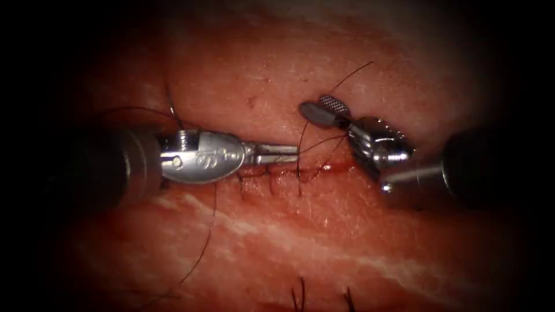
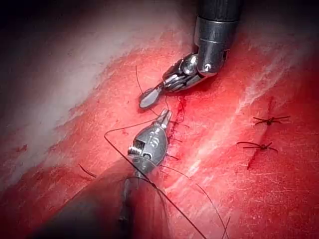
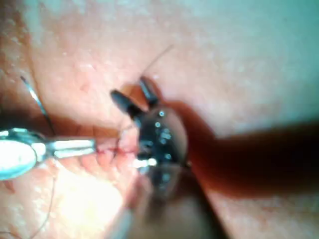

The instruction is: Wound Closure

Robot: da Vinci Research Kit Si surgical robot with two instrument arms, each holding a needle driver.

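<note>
The cut (image 1: 324, 169) runs across the tissue (image 1: 324, 231), with several dark stitches (image 1: 272, 176) over it. My left tool (image 1: 295, 152) lies along the cut with its jaws shut on the thread (image 1: 324, 140), which runs from its tip toward the right tool. The right tool (image 1: 312, 103) hovers just beyond the cut with its jaws open; a thread tail (image 1: 355, 74) rises past them. A thin curved grey piece (image 1: 171, 110), probably the needle, lies on the tissue behind the left tool, held by neither. The same tools appear as left tool (image 2: 164, 115) and right tool (image 2: 142, 103).
A long loose thread (image 1: 205, 242) trails from under the left tool toward the near edge. Cut thread ends (image 1: 300, 296) stick up from the near tissue. Two finished stitches (image 2: 269, 120) sit on another cut. Red fluid (image 1: 328, 167) wets the cut near the last stitch.
</note>
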